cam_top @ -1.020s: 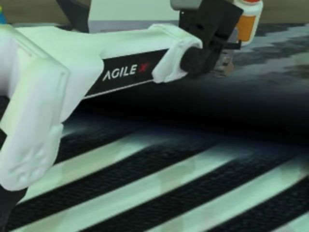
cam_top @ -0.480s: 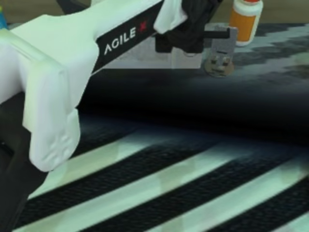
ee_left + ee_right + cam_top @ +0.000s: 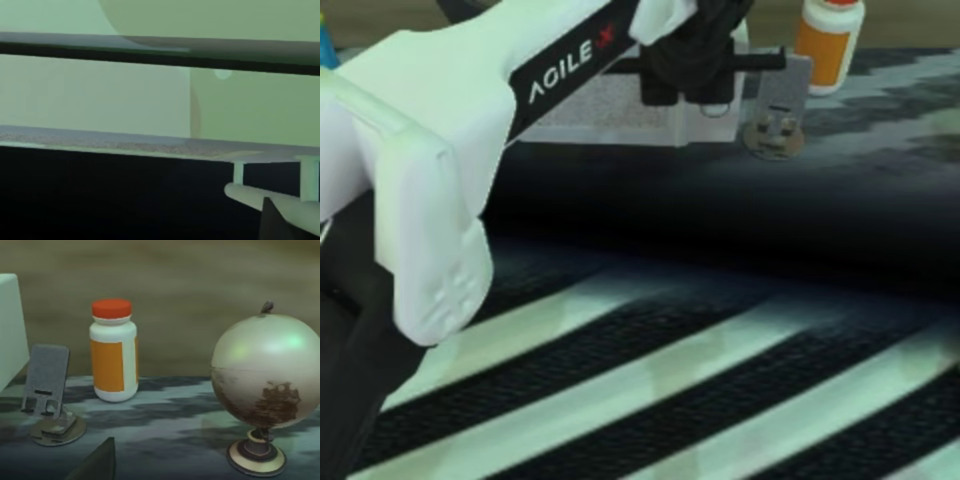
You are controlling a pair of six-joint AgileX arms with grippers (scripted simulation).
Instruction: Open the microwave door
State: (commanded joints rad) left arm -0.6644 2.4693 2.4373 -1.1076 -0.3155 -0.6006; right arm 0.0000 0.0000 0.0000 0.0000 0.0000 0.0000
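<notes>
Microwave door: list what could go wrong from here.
1. The left gripper is at the door, with the phone stand and bottle just to its right; a wide swing might knock them.
2. The top view hides the fingers behind the wrist, so a slip off the door could go unnoticed.

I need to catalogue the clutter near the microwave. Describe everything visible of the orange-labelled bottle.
The white plastic-looking bottle with an orange label and red screw cap stands upright on the dark patterned table, at the far edge toward the top view's right. Its body is a rounded cylinder; the label wraps the middle, leaving white bands above and below. It looks closed. Beside it, apart, stands a small grey phone stand on a round base. Nothing touches it except the table.
</notes>
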